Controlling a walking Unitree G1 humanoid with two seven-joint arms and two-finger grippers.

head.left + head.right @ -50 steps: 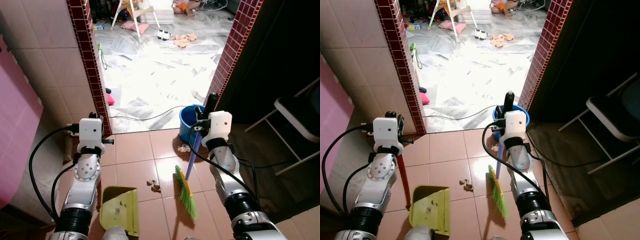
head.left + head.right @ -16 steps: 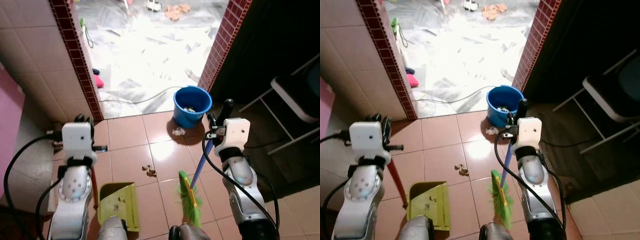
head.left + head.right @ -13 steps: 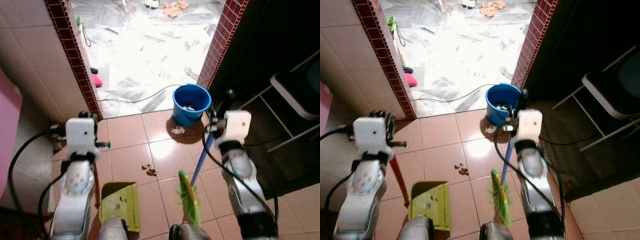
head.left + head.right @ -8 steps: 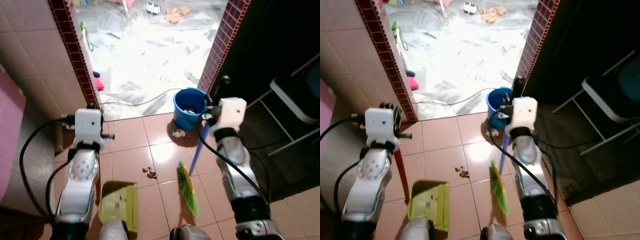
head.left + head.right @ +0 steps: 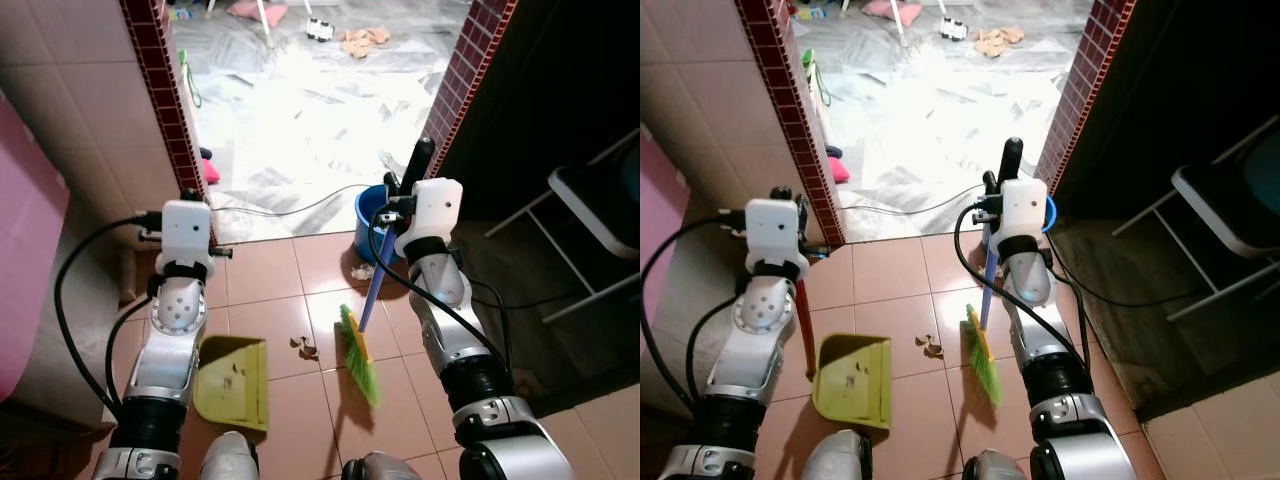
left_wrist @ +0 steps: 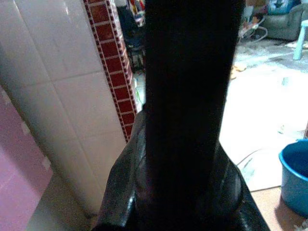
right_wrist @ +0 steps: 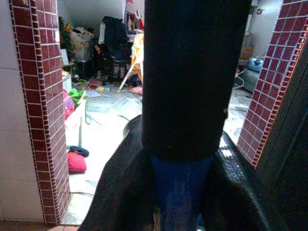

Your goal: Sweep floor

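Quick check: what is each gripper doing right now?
Left gripper: shut on the dustpan handle.
Right gripper: shut on the broom handle.

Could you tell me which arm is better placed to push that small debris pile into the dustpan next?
Right: the right gripper holds the broom, whose bristles sit just right of the debris, opposite the dustpan.

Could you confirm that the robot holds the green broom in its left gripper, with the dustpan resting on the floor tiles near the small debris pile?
Not quite: the green broom is held by its blue handle in the right gripper, as the left eye view shows. The left gripper holds the red handle of the dustpan, which hangs just above the tiles near the debris pile.
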